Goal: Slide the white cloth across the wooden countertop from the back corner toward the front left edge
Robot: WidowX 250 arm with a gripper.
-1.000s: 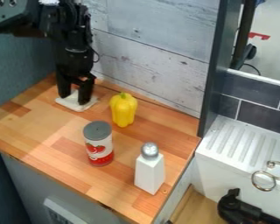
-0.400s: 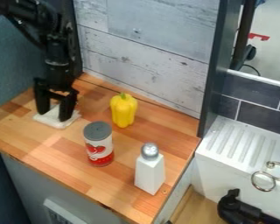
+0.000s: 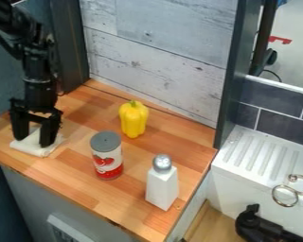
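Small white cloth, roughly flat, on the wooden counter, near its front edge

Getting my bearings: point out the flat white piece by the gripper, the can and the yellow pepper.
Flat white piece [image 3: 32,149]: camera view, its front part.
Can [image 3: 107,162]: camera view, its label.
Yellow pepper [image 3: 134,120]: camera view, its body.

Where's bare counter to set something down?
Wooden counter: a patch between gripper and yellow pepper; another bordered by pepper, plank wall and white shaker. Tighter between red-and-white can and shaker. Crowded at the far left, where the gripper stands at the white cloth.
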